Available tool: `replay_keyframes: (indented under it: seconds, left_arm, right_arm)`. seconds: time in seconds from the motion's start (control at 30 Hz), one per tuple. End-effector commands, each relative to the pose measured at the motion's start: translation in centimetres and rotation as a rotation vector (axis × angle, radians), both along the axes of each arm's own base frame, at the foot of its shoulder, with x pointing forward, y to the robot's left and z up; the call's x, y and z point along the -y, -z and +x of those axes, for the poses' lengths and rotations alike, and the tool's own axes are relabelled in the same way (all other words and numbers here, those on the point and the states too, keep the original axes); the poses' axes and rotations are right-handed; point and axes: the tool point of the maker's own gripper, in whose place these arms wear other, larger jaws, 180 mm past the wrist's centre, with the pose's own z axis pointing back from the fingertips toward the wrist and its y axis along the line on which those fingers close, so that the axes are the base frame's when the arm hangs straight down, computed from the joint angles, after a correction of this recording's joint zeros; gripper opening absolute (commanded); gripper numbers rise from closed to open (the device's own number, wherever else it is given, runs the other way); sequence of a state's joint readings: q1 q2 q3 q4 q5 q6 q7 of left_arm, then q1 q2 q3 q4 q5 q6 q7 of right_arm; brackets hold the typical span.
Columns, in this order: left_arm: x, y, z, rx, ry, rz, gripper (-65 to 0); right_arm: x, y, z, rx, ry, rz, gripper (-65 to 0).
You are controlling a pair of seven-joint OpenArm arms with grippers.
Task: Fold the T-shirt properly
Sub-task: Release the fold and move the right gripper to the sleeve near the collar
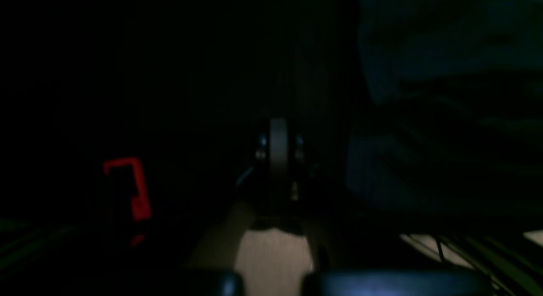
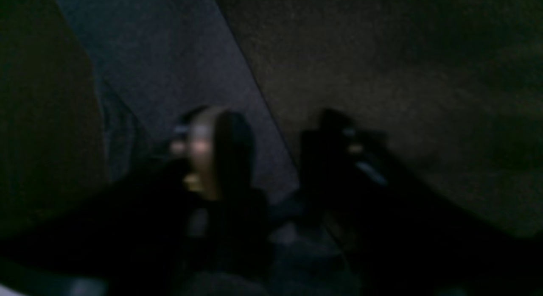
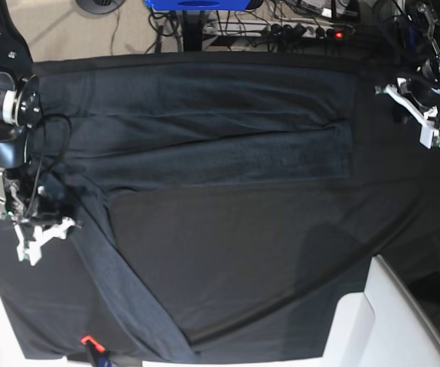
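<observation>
Overhead base view: dark grey shirt (image 3: 204, 130) spread flat across black tablecloth (image 3: 281, 290), filling upper and middle part of table. Folded band of shirt w/ clean right edge near centre-right. One long sleeve (image 3: 124, 287) running diagonally from left-middle down toward bottom centre, lying flat on cloth.

Right gripper (image 3: 40, 233), at left of base view, low over cloth just beside upper end of sleeve. White fingers (image 3: 30, 246) pointing down-left. Right wrist view: blurred, dim, but jaws standing apart w/ gap between them, nothing seen clamped; shirt fabric (image 2: 169, 54) and browner-looking tablecloth (image 2: 382, 75) meeting along a diagonal edge behind them. Right gripper (image 2: 271, 156) released, partly open.

Left gripper (image 3: 422, 115), at upper right of base view, well apart from shirt, over bare cloth near table's far right edge. Left wrist view: very dark; left gripper (image 1: 278, 152) seen as a narrow pale strip w/ no gap visible, so clenched, empty as far as can be told. Dim bluish fabric (image 1: 445, 75) at right of that view, pale floor (image 1: 271, 258) below, small red shape (image 1: 131, 185) at left, too dark to identify.

Beyond table's far edge: cables and power strip (image 3: 304, 30) w/ red light. White blocks (image 3: 380, 321) at bottom right and bottom left corners of base view.
</observation>
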State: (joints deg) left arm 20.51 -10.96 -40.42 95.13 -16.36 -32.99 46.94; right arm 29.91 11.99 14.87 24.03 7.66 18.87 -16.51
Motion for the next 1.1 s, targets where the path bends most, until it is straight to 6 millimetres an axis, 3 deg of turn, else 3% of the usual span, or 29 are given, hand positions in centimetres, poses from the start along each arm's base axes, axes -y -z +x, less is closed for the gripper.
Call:
replay_keyframes:
  seconds: [0.0,0.07,0.1,0.4,0.47,0.57,0.77,0.97,1.07]
  left_arm:
    - [-0.6,-1.1,0.8,0.039,0.006,0.022,-65.0]
    - [-0.6,-1.1,0.7,0.038,0.005,0.021,-65.0]
    - [-0.6,-1.1,0.7,0.038,0.005,0.021,-65.0]
    - [-0.8,-0.6,0.4,0.023,-0.002,0.012,-65.0]
    - [-0.8,-0.6,0.4,0.023,-0.002,0.012,-65.0]
    - [-0.8,-0.6,0.4,0.024,-0.002,0.014,-65.0]
    - [-1.1,-0.1,0.7,0.018,-0.014,0.002,-65.0]
    - [-1.2,0.6,0.9,0.008,-0.027,-0.016,-65.0]
    - [-0.3,0.9,1.2,-0.003,0.009,-0.022,-65.0]
  right_arm:
    - [0.2,-1.3,1.3,0.031,-0.001,0.002,-46.7]
    - [0.2,-1.2,1.2,0.028,-0.001,0.003,-61.5]
    - [0.2,-1.2,1.2,0.027,-0.002,0.003,-65.0]
    - [0.6,-1.1,0.3,0.015,-0.016,-0.016,-65.0]
    - [-0.2,-1.3,-0.3,0.027,-0.041,-0.031,-65.0]
    - [-0.1,-2.4,-1.8,0.05,-0.071,-0.084,-65.0]
    - [-2.3,-4.9,-4.8,0.081,-0.131,-0.134,-65.0]
    - [-4.0,-5.2,-8.9,0.042,-0.162,-0.148,-65.0]
    - [-4.4,-5.3,-10.5,0.028,-0.171,-0.157,-65.0]
